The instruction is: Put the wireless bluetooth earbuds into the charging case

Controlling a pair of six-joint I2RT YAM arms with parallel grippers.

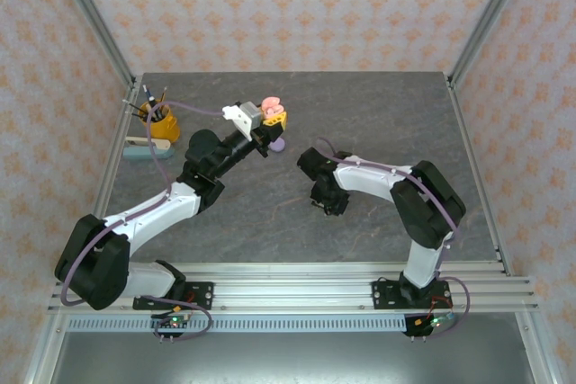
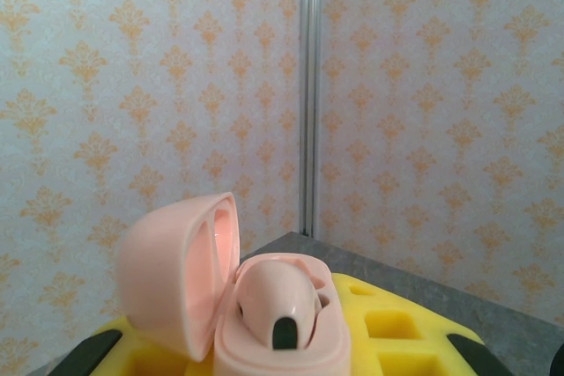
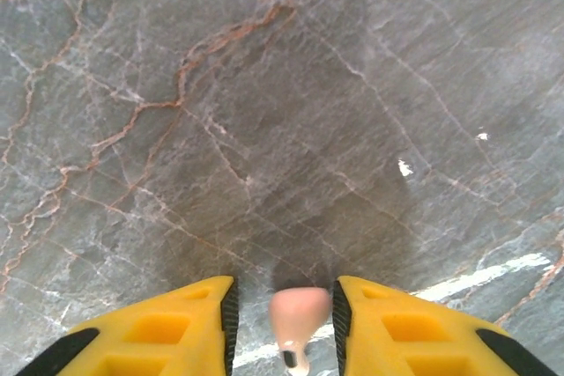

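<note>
Earbud: salmon-pink earbud (image 3: 300, 310), rounded head, short dark-tipped stem, lower centre of the right wrist view.
Right gripper (image 3: 284, 323): part open around it.
Left gripper (image 1: 273, 116): clamped on the open pink charging case (image 2: 176, 279).
Count: two pink buds, the second bud (image 2: 275, 297) seated in the case.
Unclear: lilac blob (image 1: 277, 144) on the table (image 1: 378, 114), too small to identify.

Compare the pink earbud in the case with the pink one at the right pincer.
Cased earbud is seated in the open charging case; loose earbud is over the table. Cased earbud is with the left pincer; loose earbud is between the right pincer's fingers. Both are pink.
</note>
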